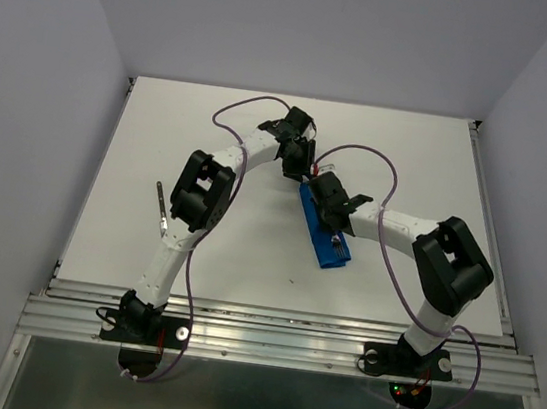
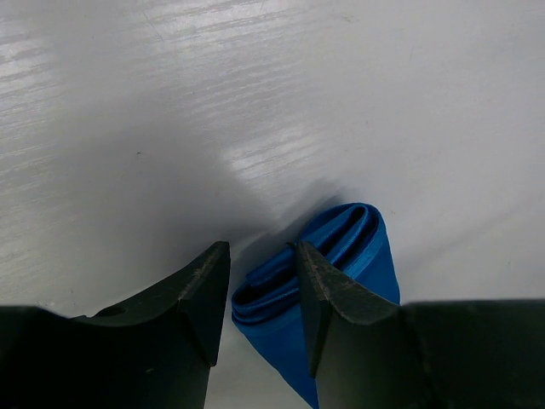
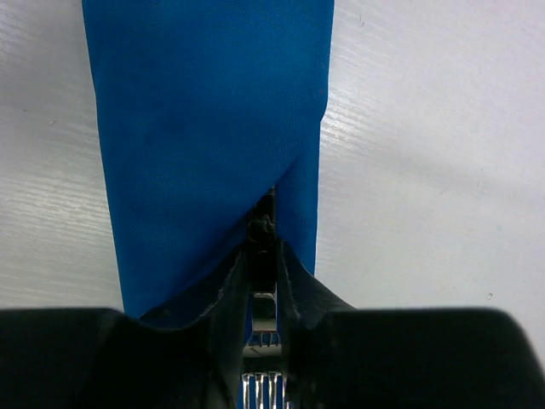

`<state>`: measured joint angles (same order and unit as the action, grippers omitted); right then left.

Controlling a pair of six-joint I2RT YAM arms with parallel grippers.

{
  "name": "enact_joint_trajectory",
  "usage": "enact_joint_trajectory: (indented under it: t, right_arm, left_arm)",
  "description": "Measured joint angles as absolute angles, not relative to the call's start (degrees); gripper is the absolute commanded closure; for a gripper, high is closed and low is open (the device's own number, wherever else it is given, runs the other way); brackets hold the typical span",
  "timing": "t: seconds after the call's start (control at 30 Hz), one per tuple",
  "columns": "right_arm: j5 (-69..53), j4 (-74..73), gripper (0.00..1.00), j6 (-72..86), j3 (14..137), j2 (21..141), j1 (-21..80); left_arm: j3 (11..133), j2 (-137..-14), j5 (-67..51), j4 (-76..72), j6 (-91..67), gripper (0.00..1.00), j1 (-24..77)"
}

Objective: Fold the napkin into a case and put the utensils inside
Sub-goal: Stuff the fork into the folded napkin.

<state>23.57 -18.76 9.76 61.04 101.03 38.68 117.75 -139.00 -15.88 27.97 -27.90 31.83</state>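
The napkin lies folded as a narrow blue case (image 1: 321, 229) at mid table, slanting from far left to near right. My right gripper (image 1: 335, 235) hangs over it, shut on the fork (image 3: 263, 305). The tines (image 3: 264, 392) point back at the camera. The handle slips under a diagonal flap of the case (image 3: 204, 128). In the right wrist view the right gripper (image 3: 263, 249) has narrow jaws. My left gripper (image 1: 303, 173) is at the far end of the case. In the left wrist view the left gripper (image 2: 261, 249) is open astride a corner of the layered mouth (image 2: 341, 234). The knife (image 1: 160, 206) lies alone at the left.
The white table (image 1: 196, 255) is bounded by pale walls on three sides and a metal rail (image 1: 276, 341) at the near edge. The left arm's elbow (image 1: 202, 190) rises close beside the knife. Purple cables loop above both arms.
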Motion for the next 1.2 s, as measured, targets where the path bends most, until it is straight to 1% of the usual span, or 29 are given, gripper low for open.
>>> enact_joint_trajectory:
  t: [0.03,0.07,0.13,0.27,0.43,0.5,0.53,0.63,0.67,0.73,1.2]
  right_arm:
    - [23.68,-18.72,0.71,9.96,61.04,101.03,38.68]
    - [23.81,-18.59,0.63,9.82,61.04,101.01,38.68]
    - [24.01,-18.33,0.62,10.04,60.95,100.99,38.68]
    - [23.97,-17.69,0.63,10.31,60.07,100.47,38.65]
    - [23.57,-17.50,0.67,11.00,58.24,98.98,38.65]
    - [23.53,-17.43,0.71,11.38,57.80,98.70,38.65]
    - [23.53,-17.32,0.78,11.51,57.43,98.59,38.65]
    - [23.57,-16.93,0.92,12.01,56.40,98.35,38.65]
    - [23.57,-16.80,0.94,12.01,56.16,98.10,38.65]
    - [23.55,-16.45,0.95,12.16,55.70,97.45,38.65]
    - [24.23,-16.21,0.96,12.23,55.57,96.99,38.22]
  left_arm:
    - [117.73,-139.00,-15.90,27.90,-27.90,0.52,31.83]
    - [117.73,-139.00,-15.92,27.88,-27.90,0.52,31.83]
    - [117.71,-139.00,-15.92,27.86,-27.90,0.52,31.83]
    - [117.71,-139.00,-15.92,27.83,-27.90,0.52,31.83]
    - [117.71,-139.00,-15.92,27.83,-27.90,0.52,31.86]
    - [117.71,-139.00,-15.90,27.83,-27.90,0.52,31.88]
    - [117.71,-139.00,-15.90,27.83,-27.90,0.52,31.88]
    - [117.71,-139.00,-15.88,27.81,-27.90,0.52,31.90]
    - [117.71,-139.00,-15.88,27.81,-27.90,0.52,31.90]
    - [117.71,-139.00,-15.88,27.81,-27.90,0.52,31.92]
    - [117.71,-139.00,-15.86,27.79,-27.90,0.52,31.92]
